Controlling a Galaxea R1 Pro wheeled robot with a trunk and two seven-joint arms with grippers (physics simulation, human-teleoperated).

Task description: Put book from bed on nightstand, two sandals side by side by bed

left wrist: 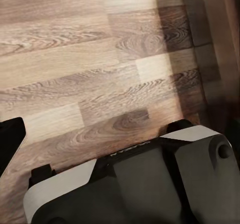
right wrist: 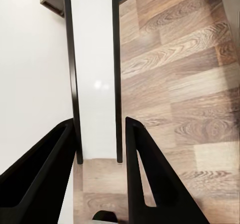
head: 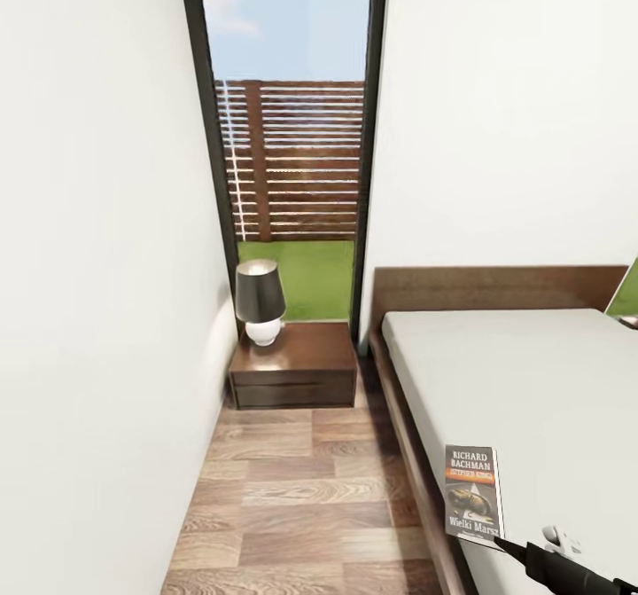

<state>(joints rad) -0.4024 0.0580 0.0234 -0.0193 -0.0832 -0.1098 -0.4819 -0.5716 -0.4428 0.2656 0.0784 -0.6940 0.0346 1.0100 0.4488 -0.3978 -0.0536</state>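
1. You're facing the bedroom's white walls (head: 97,223) and a tall dark-framed window (head: 288,134); slatted brown fence (head: 297,160) and grass (head: 306,276) outside.
2. The bed (head: 532,382) fills the right of the head view: light-grey mattress, dark-brown base and flat headboard against the far wall.
3. Light-brown wood-plank floor (head: 301,497) runs in a narrow strip between the left wall and the bed.
4. The nightstand (head: 295,366) sits at the far end of that strip, below the window and just beside the head of the bed. Two drawers, glossy top.
5. A lamp (head: 260,302) (dark shade, white round base) stands on the nightstand's back left corner.
6. The book (head: 473,493) is off the mattress, held upright over the bed's near edge, cover facing you; "RICHARD BACHMAN" reads the right way up. It is well apart from the nightstand.
7. Your right gripper (right wrist: 100,149) is clamped on the book's lower end: in the right wrist view both black fingers (right wrist: 145,174) press the thin edge-on book from either side. In the head view one fingertip touches its lower right corner.
8. Left gripper: the left wrist view looks down on floor planks and the robot's grey-and-white body (left wrist: 135,189); I can't tell whether those fingers are apart or together.
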